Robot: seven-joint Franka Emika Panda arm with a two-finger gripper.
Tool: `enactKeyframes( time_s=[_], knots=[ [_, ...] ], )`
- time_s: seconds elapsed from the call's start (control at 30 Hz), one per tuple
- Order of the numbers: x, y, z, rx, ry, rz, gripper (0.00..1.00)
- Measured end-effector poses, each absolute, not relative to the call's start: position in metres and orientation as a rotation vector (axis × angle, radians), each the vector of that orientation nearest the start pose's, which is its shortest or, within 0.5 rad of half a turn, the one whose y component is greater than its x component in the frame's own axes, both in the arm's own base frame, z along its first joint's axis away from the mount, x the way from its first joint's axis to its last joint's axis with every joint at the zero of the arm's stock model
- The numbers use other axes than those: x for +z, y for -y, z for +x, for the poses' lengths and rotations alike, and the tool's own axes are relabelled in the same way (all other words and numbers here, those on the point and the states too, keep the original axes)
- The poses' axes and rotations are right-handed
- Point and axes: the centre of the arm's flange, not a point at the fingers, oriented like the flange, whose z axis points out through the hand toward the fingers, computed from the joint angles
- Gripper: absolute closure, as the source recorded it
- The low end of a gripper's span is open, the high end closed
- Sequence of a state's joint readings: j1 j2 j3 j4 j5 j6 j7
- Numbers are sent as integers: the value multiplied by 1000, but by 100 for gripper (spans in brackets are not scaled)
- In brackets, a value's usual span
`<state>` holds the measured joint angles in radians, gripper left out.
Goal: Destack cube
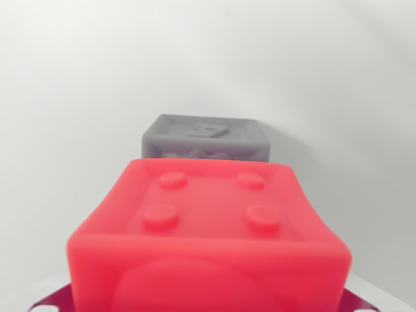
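A red cube with four round studs on its top face fills the lower half of the wrist view, very close to the camera. Behind it, farther off, a grey cube with a raised pattern on top rests on the white surface. The two cubes look apart, and the red one hides the grey one's lower front. Dark magenta pieces peek out under the red cube's lower left corner and lower right corner. Whether these are my fingers is unclear, and the red cube hides any contact.
A plain white surface spreads around both cubes and blends into a white backdrop. The grey cube casts a soft shadow toward the wrist view's right.
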<state>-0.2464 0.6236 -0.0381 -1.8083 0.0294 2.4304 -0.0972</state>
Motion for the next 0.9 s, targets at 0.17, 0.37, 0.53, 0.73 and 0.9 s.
enactKeyframes(
  time_s=[0.17,0.37,0.53,0.73,0.9],
  knots=[
    [208,181,627,1,-318,-3128,100],
    [224,182,627,-1,-319,-3127,100],
    [237,182,627,-1,-319,-3126,100],
    [254,182,626,-4,-319,-3125,100],
    [269,182,626,-6,-319,-3124,100]
  ],
)
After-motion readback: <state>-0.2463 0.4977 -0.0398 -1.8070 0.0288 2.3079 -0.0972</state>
